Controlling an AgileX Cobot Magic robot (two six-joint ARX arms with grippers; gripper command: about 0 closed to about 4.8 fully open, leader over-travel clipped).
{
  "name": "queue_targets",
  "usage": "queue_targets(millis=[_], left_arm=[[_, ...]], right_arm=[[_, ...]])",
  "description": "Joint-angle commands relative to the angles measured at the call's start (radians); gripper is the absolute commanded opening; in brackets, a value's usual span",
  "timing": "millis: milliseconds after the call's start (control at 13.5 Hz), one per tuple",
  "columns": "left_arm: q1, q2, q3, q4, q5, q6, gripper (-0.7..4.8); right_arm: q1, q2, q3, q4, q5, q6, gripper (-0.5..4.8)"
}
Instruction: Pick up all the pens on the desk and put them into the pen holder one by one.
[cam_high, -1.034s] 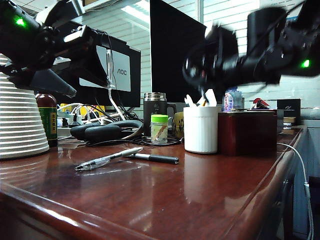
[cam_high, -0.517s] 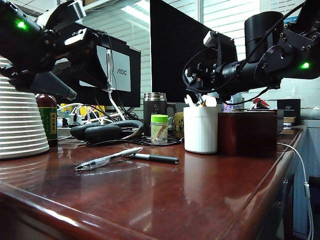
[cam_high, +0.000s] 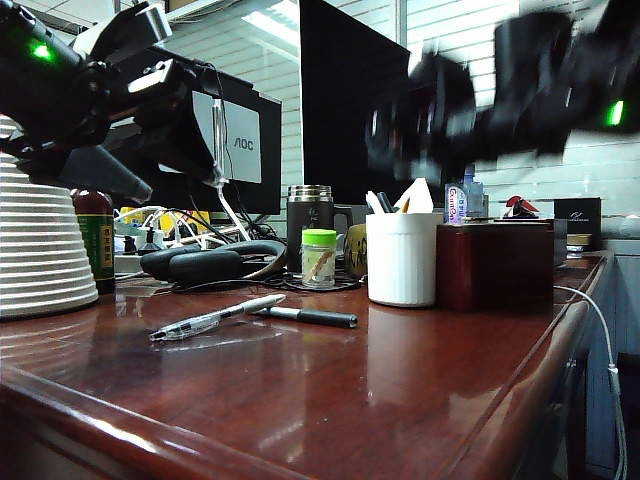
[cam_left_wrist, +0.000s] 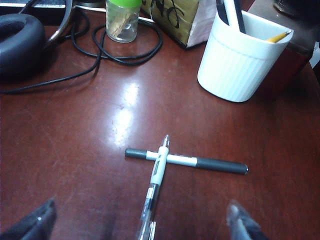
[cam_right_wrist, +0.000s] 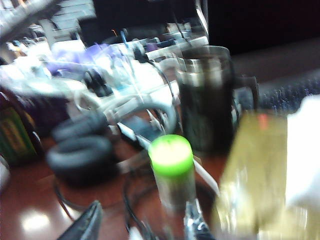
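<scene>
Two pens lie crossed on the desk: a clear and white ballpoint over a black marker with a white label. The white ribbed pen holder stands behind them, with a dark pen upright inside among white bits. My left gripper hangs open high above the ballpoint. My right gripper is open and empty; in the exterior view it is a blur above the pen holder.
A dark red box stands against the holder's right side. Behind are a steel-rimmed tumbler, a green-capped jar, headphones and cables. A white stack and a bottle stand at left. The desk's rounded edge runs along the right.
My right gripper has opened over the pen holder and is moving up and away; a dark pen now stands in the holder. The left arm has kept still.
</scene>
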Motion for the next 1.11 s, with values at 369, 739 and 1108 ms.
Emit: queue_targets(millis=[369,739,1108], left_arm=[[-0.001,0.335,0.283,-0.263,0.024,0.095,4.79],[-0.001,0.515,0.378,-0.381,0.033,0.091,4.79],[-0.001,0.555,0.377,-0.306,0.028,0.083,1.49]], right_arm=[[-0.003,-0.397,0.007,-0.575,-0.14,-0.208,2.23],[-0.003,-0.434,0.007,-0.694,-0.14,-0.265,2.23],[-0.003,-0.434,0.007,-0.734,-0.135,-0.266,2.22]])
